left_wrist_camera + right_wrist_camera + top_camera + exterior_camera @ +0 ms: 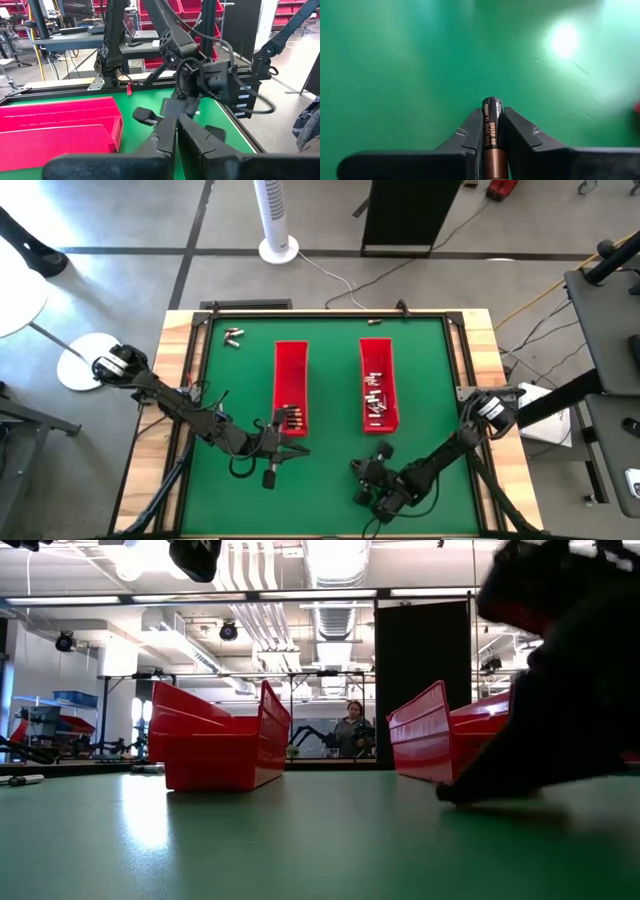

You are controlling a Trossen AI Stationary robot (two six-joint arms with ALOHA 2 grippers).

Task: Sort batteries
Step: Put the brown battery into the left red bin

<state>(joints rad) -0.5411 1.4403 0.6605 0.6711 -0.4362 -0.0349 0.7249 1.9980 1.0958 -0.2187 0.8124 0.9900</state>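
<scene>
slim black-and-copper battery [490, 131] between right gripper [491, 122] fingers over green table [395, 75]

floor: white tower fan [275, 215] | background: seated person [352, 730] | right: grey cart [610, 370]

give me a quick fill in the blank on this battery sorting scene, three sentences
1. The right gripper has its fingers shut on a ____.
2. The two long trays on the table are ____ in colour.
3. The mat covering the table is ____.

Missing words: battery; red; green
</scene>
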